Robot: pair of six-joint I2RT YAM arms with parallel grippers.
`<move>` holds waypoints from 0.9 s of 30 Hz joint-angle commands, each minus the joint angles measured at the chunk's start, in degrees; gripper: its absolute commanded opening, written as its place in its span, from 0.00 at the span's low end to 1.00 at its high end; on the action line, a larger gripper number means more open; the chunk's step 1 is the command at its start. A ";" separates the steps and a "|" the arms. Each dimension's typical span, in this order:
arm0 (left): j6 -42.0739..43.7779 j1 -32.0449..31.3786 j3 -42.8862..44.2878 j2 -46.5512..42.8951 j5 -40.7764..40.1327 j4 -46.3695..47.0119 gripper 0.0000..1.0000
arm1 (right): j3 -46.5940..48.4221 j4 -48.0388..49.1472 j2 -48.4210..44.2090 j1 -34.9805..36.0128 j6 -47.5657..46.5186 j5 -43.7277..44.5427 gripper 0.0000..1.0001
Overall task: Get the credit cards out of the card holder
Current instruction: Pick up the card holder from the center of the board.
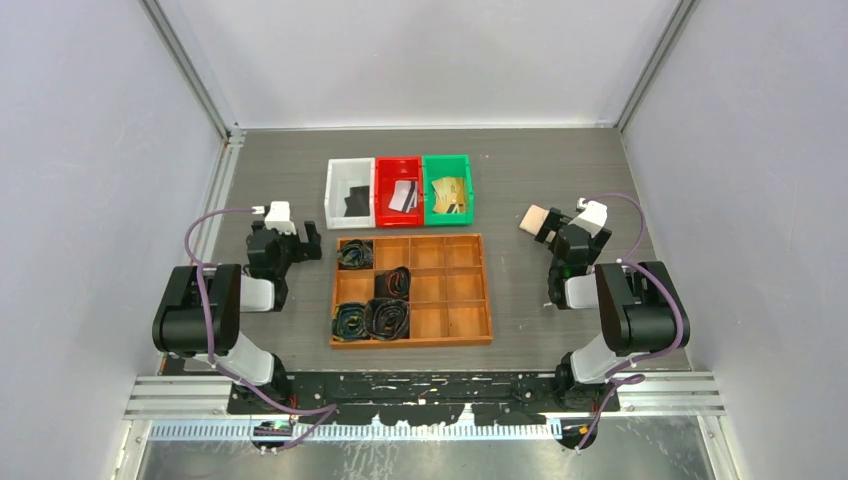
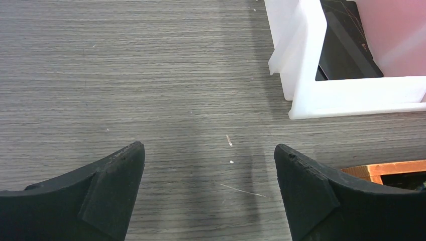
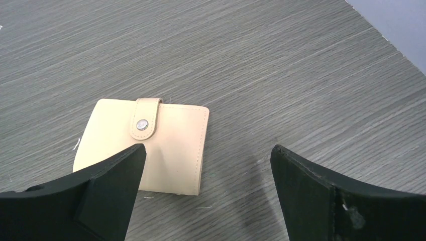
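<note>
The tan card holder lies closed on the table with its strap tab snapped shut. It also shows at the right in the top view. My right gripper is open and hovers just above and to the right of the holder, with its left finger over the holder's near left part. My left gripper is open and empty over bare table, left of the white bin. A black card lies in the white bin, a grey card in the red bin and a gold card in the green bin.
The white bin, red bin and green bin stand in a row at the back centre. A wooden divided tray in the middle holds several dark coiled belts. Grey walls close in both sides.
</note>
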 commanded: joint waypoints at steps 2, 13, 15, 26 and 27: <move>1.34 -0.20 1.65 -1.01 0.45 1.67 1.00 | 0.12 2.51 -0.16 -0.07 -0.81 0.72 1.00; 1.19 1.48 1.13 -2.51 5.59 1.87 1.00 | 1.06 -1.39 -3.57 0.69 -0.12 4.63 0.99; 0.65 2.08 1.98 -5.69 5.75 -1.98 1.00 | 6.51 -16.99 -8.89 0.72 2.17 7.82 1.00; 7.42 5.52 22.60 -22.20 8.22 -54.85 1.00 | 35.74 -68.96 -11.35 -6.21 39.33 5.84 0.99; 7.52 5.67 23.66 -23.18 8.68 -57.53 1.00 | 36.02 -68.25 -11.23 -7.79 39.81 0.57 0.99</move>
